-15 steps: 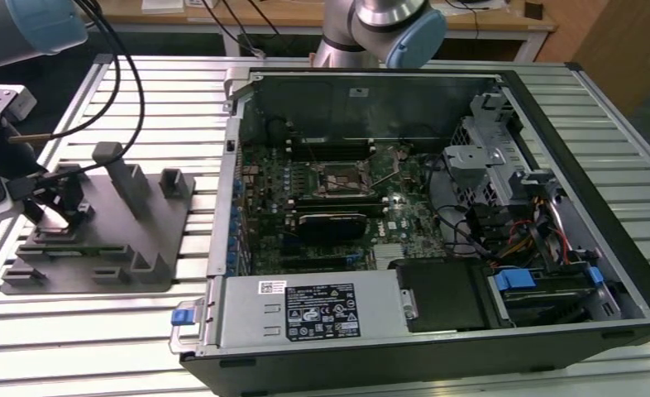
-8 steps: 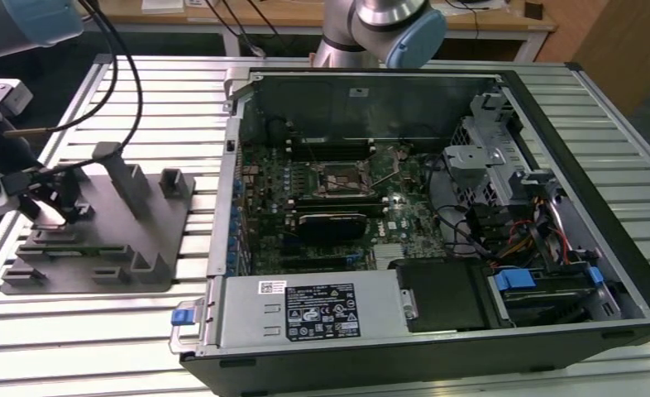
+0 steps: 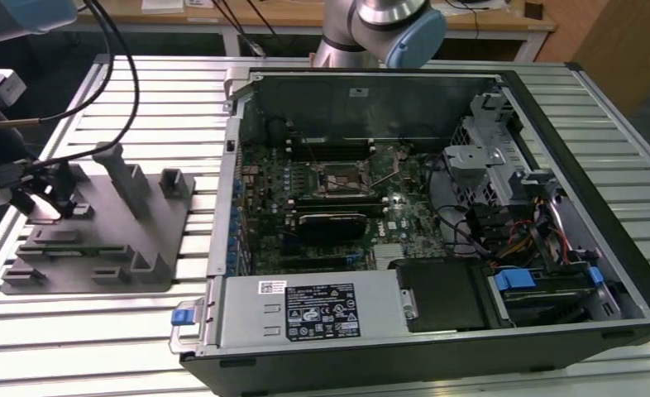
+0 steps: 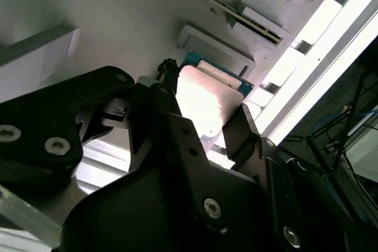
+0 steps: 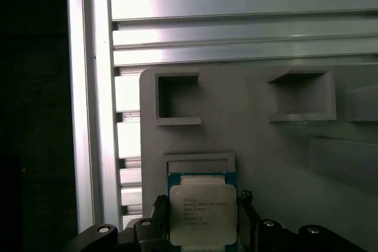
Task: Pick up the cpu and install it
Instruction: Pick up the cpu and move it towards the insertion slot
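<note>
Pickup stage: claw (image 5: pixel 202 199) straddles cpu (image 5: pixel 202 219) at grey holder (image 5: pixel 266 146), clamping cannot be told; socket (image 3: pixel 334 178) at exterior view's centre appears unfilled.

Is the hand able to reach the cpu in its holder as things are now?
Yes: the hand already straddles the cpu at the holder, with nothing between them.

Gripper (image 5: pixel 202 203) low, pointing downward.

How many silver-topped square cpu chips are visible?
1: the silvery-topped square cpu is at the black gripper and the grey plastic holder block. The open computer case shows no other.
</note>
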Motion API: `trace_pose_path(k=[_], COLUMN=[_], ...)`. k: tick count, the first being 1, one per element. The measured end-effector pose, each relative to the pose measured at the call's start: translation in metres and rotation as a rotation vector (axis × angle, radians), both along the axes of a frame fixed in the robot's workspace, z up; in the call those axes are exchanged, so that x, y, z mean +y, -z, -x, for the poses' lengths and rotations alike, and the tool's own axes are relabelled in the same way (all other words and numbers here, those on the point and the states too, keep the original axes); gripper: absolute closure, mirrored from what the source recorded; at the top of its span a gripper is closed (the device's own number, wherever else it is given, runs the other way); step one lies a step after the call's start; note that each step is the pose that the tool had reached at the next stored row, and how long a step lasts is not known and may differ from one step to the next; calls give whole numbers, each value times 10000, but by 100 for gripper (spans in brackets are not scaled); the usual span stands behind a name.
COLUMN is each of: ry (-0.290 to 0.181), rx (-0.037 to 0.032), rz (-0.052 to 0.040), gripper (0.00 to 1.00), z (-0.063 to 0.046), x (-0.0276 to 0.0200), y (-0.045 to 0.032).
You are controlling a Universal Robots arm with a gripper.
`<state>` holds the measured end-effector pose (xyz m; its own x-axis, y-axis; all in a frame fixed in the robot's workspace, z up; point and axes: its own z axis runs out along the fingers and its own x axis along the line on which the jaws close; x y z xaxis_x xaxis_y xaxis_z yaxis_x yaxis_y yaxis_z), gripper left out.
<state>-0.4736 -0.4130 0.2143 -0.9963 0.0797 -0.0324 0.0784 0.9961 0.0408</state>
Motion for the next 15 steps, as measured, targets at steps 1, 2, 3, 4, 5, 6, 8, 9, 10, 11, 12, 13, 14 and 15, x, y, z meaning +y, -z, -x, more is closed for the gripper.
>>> trace_pose_path(k=[1,2,3,4,5,6,8,9,10,11,12,13,14,15], ry=[0,0,0,0,0,0,0,0,0,0,0,0,0,0], rx=[0,0,1,0,0,0,1,0,0,0,0,0,0,-1], rz=[0,0,1,0,0,0,1,0,0,0,0,0,0,0], gripper=[45,45,45,45,45,45,45,45,45,45,45,45,45,45], z=[0,0,0,0,0,0,0,0,0,0,0,0,0,0], x=[0,0,0,0,0,0,0,0,0,0,0,0,0,0], y=[-17,-32,-45,-58,-73,-87,-110,-119,-128,-139,-148,-156,-163,-169])
